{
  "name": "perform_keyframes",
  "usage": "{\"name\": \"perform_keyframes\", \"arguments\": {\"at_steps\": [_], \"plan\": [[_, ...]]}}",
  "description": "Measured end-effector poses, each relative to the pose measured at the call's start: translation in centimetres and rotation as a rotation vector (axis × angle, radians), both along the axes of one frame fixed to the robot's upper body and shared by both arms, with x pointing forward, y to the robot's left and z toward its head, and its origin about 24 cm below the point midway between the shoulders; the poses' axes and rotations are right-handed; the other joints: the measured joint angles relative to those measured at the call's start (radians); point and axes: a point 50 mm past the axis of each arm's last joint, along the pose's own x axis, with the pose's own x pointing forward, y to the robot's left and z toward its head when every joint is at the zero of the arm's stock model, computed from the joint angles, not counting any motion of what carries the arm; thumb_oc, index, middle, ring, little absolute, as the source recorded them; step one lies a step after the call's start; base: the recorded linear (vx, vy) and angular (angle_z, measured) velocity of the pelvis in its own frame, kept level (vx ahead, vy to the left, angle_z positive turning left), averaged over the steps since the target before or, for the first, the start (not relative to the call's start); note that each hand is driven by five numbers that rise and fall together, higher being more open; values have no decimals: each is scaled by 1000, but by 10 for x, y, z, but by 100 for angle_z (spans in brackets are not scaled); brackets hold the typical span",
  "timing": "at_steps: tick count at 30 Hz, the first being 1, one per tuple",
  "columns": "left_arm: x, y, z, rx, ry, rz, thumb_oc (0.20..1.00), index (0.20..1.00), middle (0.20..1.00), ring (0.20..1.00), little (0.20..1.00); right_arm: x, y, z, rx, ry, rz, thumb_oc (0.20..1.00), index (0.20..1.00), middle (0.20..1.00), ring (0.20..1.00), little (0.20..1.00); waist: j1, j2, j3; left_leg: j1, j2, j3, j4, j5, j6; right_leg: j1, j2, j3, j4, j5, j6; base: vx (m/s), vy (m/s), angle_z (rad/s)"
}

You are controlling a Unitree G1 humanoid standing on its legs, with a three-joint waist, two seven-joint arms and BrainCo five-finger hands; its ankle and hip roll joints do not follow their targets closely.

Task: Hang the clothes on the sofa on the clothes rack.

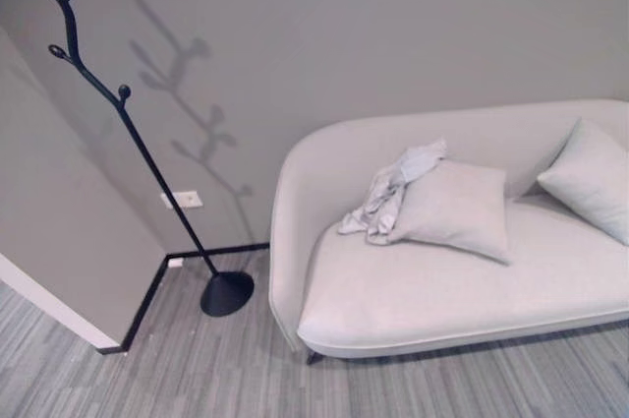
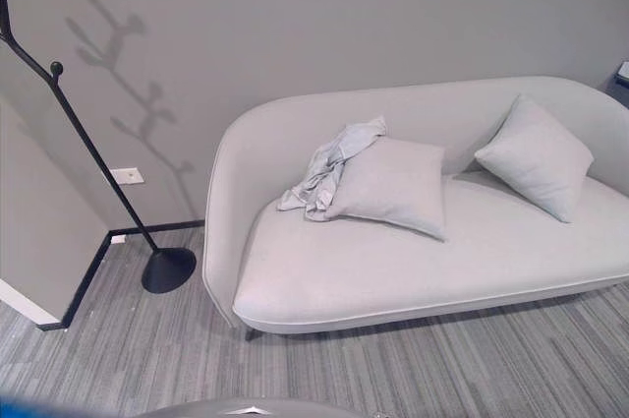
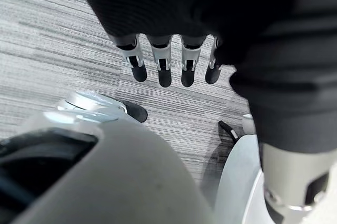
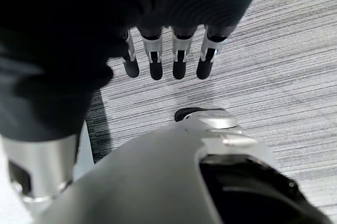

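A crumpled pale grey garment point(image 1: 390, 193) lies on the light grey sofa point(image 1: 432, 290), draped against the backrest and the left cushion point(image 1: 454, 207). A black clothes rack point(image 1: 128, 123) with knobbed branches stands on the floor to the left of the sofa, leaning in view, its round base point(image 1: 227, 293) by the wall corner. My left hand point(image 3: 163, 60) hangs over the striped carpet with straight fingers and holds nothing. My right hand point(image 4: 166, 55) hangs the same way over the carpet, fingers relaxed and empty.
A second cushion point(image 2: 536, 154) rests at the sofa's right end. A wall corner with dark skirting point(image 1: 147, 300) juts out left of the rack's base. A white wall socket point(image 1: 183, 200) sits behind the rack. Striped grey carpet point(image 1: 197, 369) lies in front of the sofa.
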Motion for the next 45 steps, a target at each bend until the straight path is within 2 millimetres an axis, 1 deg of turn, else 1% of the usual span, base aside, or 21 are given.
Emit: {"name": "perform_keyframes", "arguments": {"at_steps": [8, 13, 14, 16, 18, 19, 20, 21, 23, 26, 28, 30, 31, 34, 35, 37, 38, 40, 41, 44, 45], "plan": [[2, 0, 0, 3, 0, -30, 1000, 1000, 1000, 1000, 1000, 1, 0, 0, 0, -7, 4, 1000, 1000, 1000, 1000, 1000, 0, 2, 1, -5, 4, -1, 0, 0, 0, -12, 4, -2, 20, -9, -5, -2, -15, 1], [6, -1, 0, 11, 2, -118, 1000, 1000, 1000, 1000, 1000, 3, -1, 0, 3, -12, 5, 1000, 1000, 1000, 1000, 1000, 0, 4, 2, -20, 6, -2, 3, 1, 0, -37, 5, -5, 45, -20, -10, -17, -37, 1], [7, -1, 0, 11, 1, -125, 1000, 1000, 1000, 1000, 1000, 3, -1, 1, 3, -12, 5, 1000, 1000, 1000, 1000, 1000, 0, 18, 8, -24, 7, -2, 5, 2, 2, -42, 8, -5, 52, -23, -12, -78, -31, 1], [11, -1, 1, 17, -4, -176, 1000, 1000, 1000, 1000, 1000, 4, -2, 1, 1, -17, 7, 1000, 1000, 1000, 1000, 1000, 0, 16, 11, -60, 3, -7, 39, 5, -4, -71, 4, -9, 76, -32, -15, -100, -10, 8], [18, 3, 2, 27, -11, -179, 1000, 1000, 1000, 1000, 1000, 14, -1, 2, 3, -38, 10, 1000, 1000, 1000, 1000, 1000, 0, 5, 38, -113, -24, -41, 127, 33, -46, -84, -10, -15, 81, -33, -17, -77, 8, 28], [26, 7, 4, 40, -29, -163, 1000, 1000, 1000, 1000, 1000, 21, 0, 2, 4, -52, 15, 1000, 1000, 1000, 1000, 1000, 2, -18, 68, -163, -49, -77, 199, 70, -81, -82, -34, -15, 69, -28, -25, 6, 68, 34], [29, 8, 4, 44, -36, -155, 1000, 1000, 1000, 1000, 1000, 26, 0, 3, 3, -61, 21, 1000, 1000, 1000, 1000, 1000, 7, -39, 87, -196, -72, -107, 232, 114, -88, -76, -54, -16, 43, -21, -32, 119, 164, 39], [27, 9, 4, 49, -34, -118, 1000, 1000, 1000, 1000, 1000, 28, 0, 3, -1, -67, 23, 1000, 1000, 1000, 1000, 1000, 4, -43, 91, -215, -59, -108, 225, 115, -79, -47, -68, -38, -11, 5, -44, 121, 163, 42], [29, 13, 5, 61, -42, -88, 1000, 1000, 1000, 1000, 1000, 26, 1, 3, 1, -58, 22, 1000, 1000, 1000, 1000, 1000, -3, -50, 92, -208, 10, -79, 123, 117, -77, -17, -61, -75, -83, 12, -51, 135, 163, 40], [29, 15, 5, 71, -44, -90, 1000, 1000, 1000, 1000, 1000, 24, -1, 3, -9, -55, 22, 1000, 1000, 1000, 1000, 1000, -5, -55, 98, -214, 117, -11, -41, 124, -80, -2, -53, -74, -115, 19, -50, 160, 206, 32], [38, 18, 7, 83, -62, -123, 1000, 1000, 1000, 1000, 1000, 24, -3, 3, -22, -52, 15, 1000, 1000, 1000, 1000, 1000, -8, -58, 103, -280, 147, 2, -53, 122, -83, -7, -50, -58, -133, 26, -38, 241, 278, 43], [42, 15, 7, 84, -75, -146, 1000, 1000, 1000, 1000, 1000, 23, -9, 4, -42, -48, -25, 1000, 1000, 1000, 1000, 1000, 1, -49, 104, -291, 111, -36, -52, 121, -84, 21, -72, -21, -165, 55, 10, 353, 444, 3], [40, 12, 7, 77, -71, -145, 1000, 1000, 1000, 1000, 1000, 24, -12, 5, -49, -48, -31, 1000, 1000, 1000, 1000, 1000, 3, -41, 103, -270, 96, -29, -51, 122, -83, 30, -82, 0, -177, 58, 28, 308, 406, -51], [30, 4, 4, 55, -48, -133, 1000, 1000, 1000, 1000, 1000, 35, -19, 8, -63, -91, -37, 1000, 1000, 1000, 1000, 1000, 1, -5, 92, -216, 60, -24, -52, 120, -76, 35, -106, 54, -186, 65, 49, 225, 321, -86], [34, -1, 3, 42, -53, -156, 1000, 1000, 1000, 1000, 1000, 28, -19, 7, -68, -68, -28, 1000, 1000, 1000, 1000, 1000, -11, 13, 70, -172, 13, -2, -46, 132, -80, 44, -151, 84, -191, 54, 97, 199, 305, -67], [38, 8, 5, 66, -66, -168, 1000, 1000, 1000, 1000, 1000, 21, -5, 3, -29, -40, 10, 1000, 1000, 1000, 1000, 1000, -11, -23, 69, -167, -33, 35, -46, 128, -49, 30, -201, 85, -161, 56, 106, 160, 324, -46], [50, 14, 9, 90, -104, -205, 1000, 1000, 1000, 1000, 1000, 21, 12, 0, 12, -48, 24, 1000, 1000, 1000, 1000, 1000, -19, -62, 69, -169, -83, 60, -46, 117, -16, 3, -254, 86, -133, 48, 114, 114, 324, -25], [63, 11, 11, 96, -136, -252, 1000, 1000, 1000, 1000, 1000, 26, 19, -1, 30, -69, 33, 1000, 1000, 1000, 1000, 1000, -30, -84, 69, -171, -131, 68, -45, 106, 9, -21, -293, 90, -99, 49, 121, 87, 298, -12], [72, 7, 12, 96, -153, -302, 1000, 1000, 1000, 1000, 1000, 30, 18, 0, 24, -76, 40, 1000, 1000, 1000, 1000, 1000, -26, -94, 65, -167, -159, 79, -44, 97, 30, -37, -312, 97, -74, 62, 144, 92, 287, -12], [81, -13, 12, 63, -176, -395, 1000, 1000, 1000, 1000, 1000, 50, 11, 5, -10, -120, 98, 1000, 1000, 1000, 1000, 1000, -30, -67, 76, -140, -217, 113, -44, 69, 89, -98, -364, 119, 47, 72, 138, 86, 277, -25], [81, -14, 12, 62, -175, -395, 1000, 1000, 1000, 1000, 1000, 54, 8, 6, -24, -130, 103, 1000, 1000, 1000, 1000, 1000, -26, -60, 75, -132, -227, 127, -44, 65, 101, -123, -373, 118, 90, 85, 137, 98, 259, -36]]}}
